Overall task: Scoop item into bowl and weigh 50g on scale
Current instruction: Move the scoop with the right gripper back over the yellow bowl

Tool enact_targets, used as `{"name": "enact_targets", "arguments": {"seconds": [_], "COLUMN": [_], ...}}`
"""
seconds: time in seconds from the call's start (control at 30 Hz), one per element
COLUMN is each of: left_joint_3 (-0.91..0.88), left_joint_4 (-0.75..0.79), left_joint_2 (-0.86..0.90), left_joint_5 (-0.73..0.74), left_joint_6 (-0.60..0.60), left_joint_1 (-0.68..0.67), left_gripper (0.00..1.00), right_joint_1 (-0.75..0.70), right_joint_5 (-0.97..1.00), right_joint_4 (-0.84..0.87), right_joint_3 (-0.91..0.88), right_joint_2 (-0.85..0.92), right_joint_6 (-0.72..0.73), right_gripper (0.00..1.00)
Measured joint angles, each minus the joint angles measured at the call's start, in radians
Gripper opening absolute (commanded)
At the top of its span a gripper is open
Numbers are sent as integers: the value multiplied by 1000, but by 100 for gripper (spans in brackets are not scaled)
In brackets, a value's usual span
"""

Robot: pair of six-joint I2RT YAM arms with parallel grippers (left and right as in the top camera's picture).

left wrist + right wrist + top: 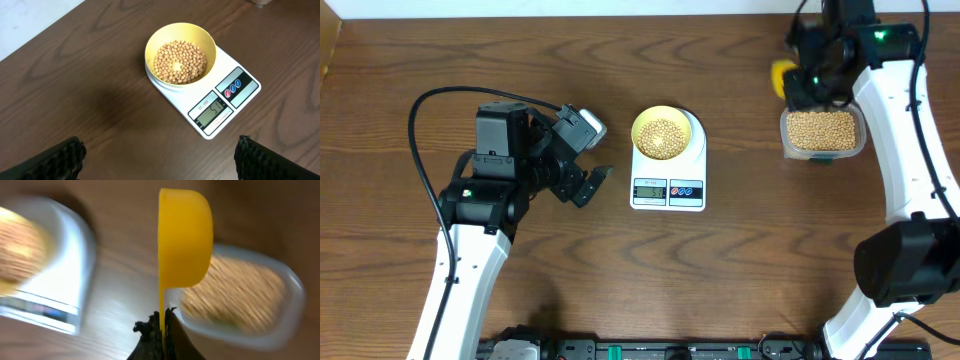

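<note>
Beans [662,137] are sitting in the bowl [642,122] on the scale [668,190], so scooping is looking nearly done. The right fingers [150,330] are pinching the scoop [185,240] near the tub [823,133]; the left fingers [55,160] are standing spread.

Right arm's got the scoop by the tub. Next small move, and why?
Probably carry the scoop over to the bowl and pour in more beans: the bowl already holds beans on the scale, whose display looks just short of target.
</note>
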Motion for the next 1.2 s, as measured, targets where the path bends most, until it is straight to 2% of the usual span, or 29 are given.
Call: {"name": "enact_targets", "arguments": {"seconds": [0.17,0.3,0.63,1.2], "left_joint_3": [0,0,0,0], "left_joint_4": [0,0,0,0], "left_joint_2": [0,0,0,0], "left_joint_5": [0,0,0,0], "left_joint_6": [0,0,0,0], "left_joint_1": [0,0,0,0], "left_gripper": [97,97,97,97], "right_joint_1": [64,138,294,331], "right_joint_5": [-233,-307,-284,-237], "right_joint_4": [149,185,163,-7], "right_joint_3": [13,13,14,12], "right_joint_2": [0,0,74,134], "right_joint_6": [30,38,37,0], "right_gripper": [1,1,1,1]}}
